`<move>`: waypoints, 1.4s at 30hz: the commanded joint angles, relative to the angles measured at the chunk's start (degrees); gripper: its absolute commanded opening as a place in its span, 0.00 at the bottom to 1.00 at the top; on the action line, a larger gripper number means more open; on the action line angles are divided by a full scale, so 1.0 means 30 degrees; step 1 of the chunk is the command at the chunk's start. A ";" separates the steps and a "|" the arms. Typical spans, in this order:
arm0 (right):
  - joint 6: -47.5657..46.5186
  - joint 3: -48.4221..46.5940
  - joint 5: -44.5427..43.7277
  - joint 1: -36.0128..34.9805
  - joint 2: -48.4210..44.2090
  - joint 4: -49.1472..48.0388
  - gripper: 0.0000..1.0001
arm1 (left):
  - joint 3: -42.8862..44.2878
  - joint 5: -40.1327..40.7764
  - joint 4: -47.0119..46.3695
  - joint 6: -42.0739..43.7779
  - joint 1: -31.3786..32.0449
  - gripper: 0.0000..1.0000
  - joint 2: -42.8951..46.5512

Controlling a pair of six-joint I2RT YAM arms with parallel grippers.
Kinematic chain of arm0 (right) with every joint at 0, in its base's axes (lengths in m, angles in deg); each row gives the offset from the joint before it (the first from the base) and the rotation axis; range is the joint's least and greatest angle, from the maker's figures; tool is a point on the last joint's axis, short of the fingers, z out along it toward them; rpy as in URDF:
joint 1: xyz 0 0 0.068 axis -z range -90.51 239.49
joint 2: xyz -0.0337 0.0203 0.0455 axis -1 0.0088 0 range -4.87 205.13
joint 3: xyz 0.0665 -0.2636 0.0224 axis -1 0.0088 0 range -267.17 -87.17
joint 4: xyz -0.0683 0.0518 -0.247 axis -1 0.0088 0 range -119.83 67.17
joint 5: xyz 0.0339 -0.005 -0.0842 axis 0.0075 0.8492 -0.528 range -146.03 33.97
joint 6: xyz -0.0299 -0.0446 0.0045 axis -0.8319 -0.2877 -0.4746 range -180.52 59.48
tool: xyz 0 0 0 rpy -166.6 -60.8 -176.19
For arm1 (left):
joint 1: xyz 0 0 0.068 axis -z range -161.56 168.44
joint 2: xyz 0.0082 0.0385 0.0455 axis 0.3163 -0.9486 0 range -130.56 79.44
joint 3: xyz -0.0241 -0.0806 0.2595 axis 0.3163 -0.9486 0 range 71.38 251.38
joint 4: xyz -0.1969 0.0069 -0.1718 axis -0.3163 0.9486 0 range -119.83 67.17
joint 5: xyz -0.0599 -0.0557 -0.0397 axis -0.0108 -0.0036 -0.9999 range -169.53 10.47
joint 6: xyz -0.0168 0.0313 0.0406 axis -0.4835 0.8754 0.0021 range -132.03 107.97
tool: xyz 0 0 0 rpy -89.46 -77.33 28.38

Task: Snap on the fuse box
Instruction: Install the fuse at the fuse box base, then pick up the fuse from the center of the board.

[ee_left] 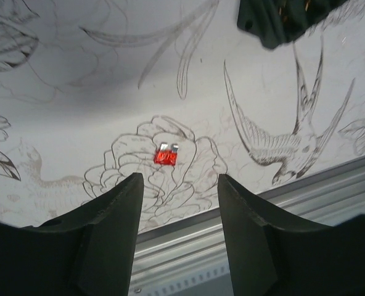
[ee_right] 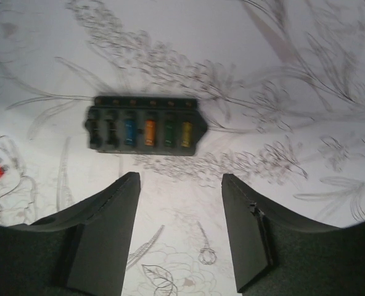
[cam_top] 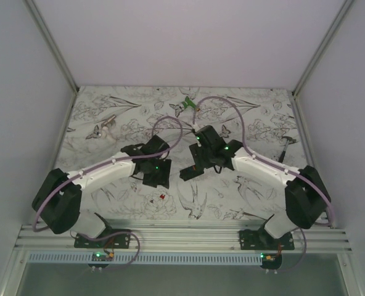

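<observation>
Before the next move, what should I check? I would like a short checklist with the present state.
1. Left tool open and empty: ok.
2. Right tool open and empty: ok.
3. Fuse box lying flat, free of both tools: ok.
4. Red fuse seated in the box: not ok, loose on the table.
5. Two end slots filled: cannot tell, dark and blurred.
</observation>
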 commanded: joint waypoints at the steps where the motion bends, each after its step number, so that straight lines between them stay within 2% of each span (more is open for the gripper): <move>1: 0.1300 0.1757 -0.1268 0.1000 -0.1607 -0.1678 0.66 | 0.0543 0.1246 0.2339 0.0984 0.1238 0.55 -0.0813; 5: 0.2221 0.3337 -0.1845 0.1730 -0.2870 -0.2619 0.82 | 0.1057 0.1500 0.2625 0.1192 0.1799 0.55 -0.2151; 8: 0.2549 0.4114 -0.1980 0.2178 -0.3461 -0.2944 0.86 | 0.1293 0.1235 0.2621 0.1197 0.1857 0.54 -0.2885; 27: 0.2542 0.4563 -0.1461 0.2496 -0.3155 -0.3430 0.88 | 0.1759 0.1457 0.2904 0.1415 0.2022 0.40 -0.5121; 42: 0.2607 0.4666 -0.1255 0.2489 -0.3098 -0.3399 0.88 | 0.2010 0.1732 0.2818 0.0737 0.2633 0.35 -0.6233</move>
